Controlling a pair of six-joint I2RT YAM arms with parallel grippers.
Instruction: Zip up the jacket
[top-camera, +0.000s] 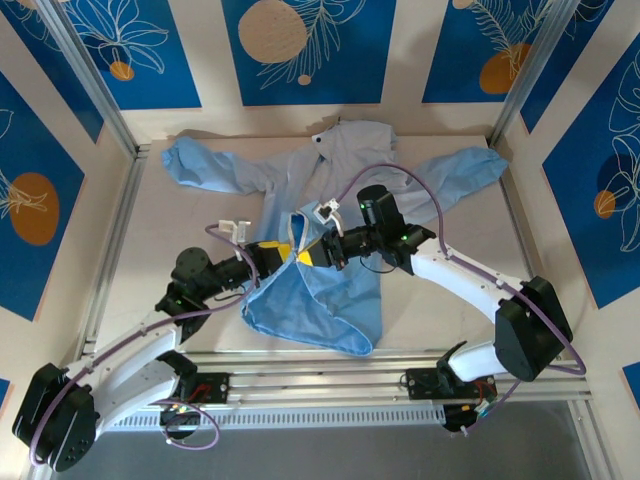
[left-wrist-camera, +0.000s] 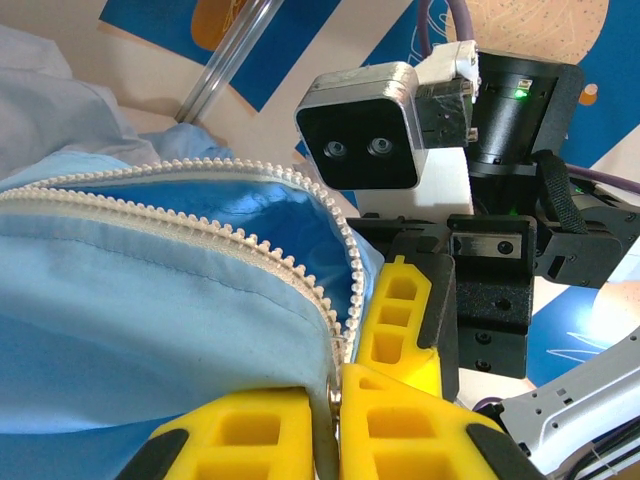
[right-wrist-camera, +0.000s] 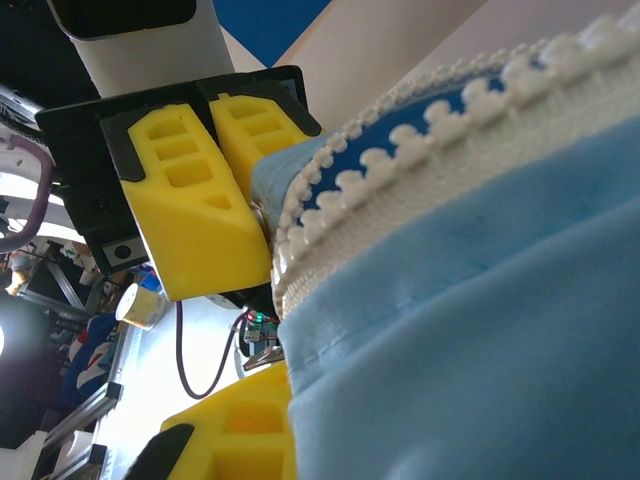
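The light-blue jacket (top-camera: 345, 165) lies spread on the table, sleeves out to both sides, its lower front bunched and lifted at the middle. My left gripper (top-camera: 289, 252) and right gripper (top-camera: 320, 248) meet there, tip to tip. In the left wrist view the left gripper (left-wrist-camera: 338, 405) is shut on the jacket's front edge where the two pale zipper rows (left-wrist-camera: 200, 190) join, a small metal piece between its pads. The right gripper's yellow fingers (left-wrist-camera: 398, 320) stand just behind. In the right wrist view the right gripper (right-wrist-camera: 290, 395) is shut on the zipper edge (right-wrist-camera: 420, 130); fabric hides one finger.
Aluminium frame posts (top-camera: 95, 85) and rails (top-camera: 330, 365) border the table. Blue patterned panels (top-camera: 300, 45) form the walls. The jacket's sleeves reach the left (top-camera: 200, 165) and right (top-camera: 465, 170). Purple cables (top-camera: 400, 175) loop over both arms.
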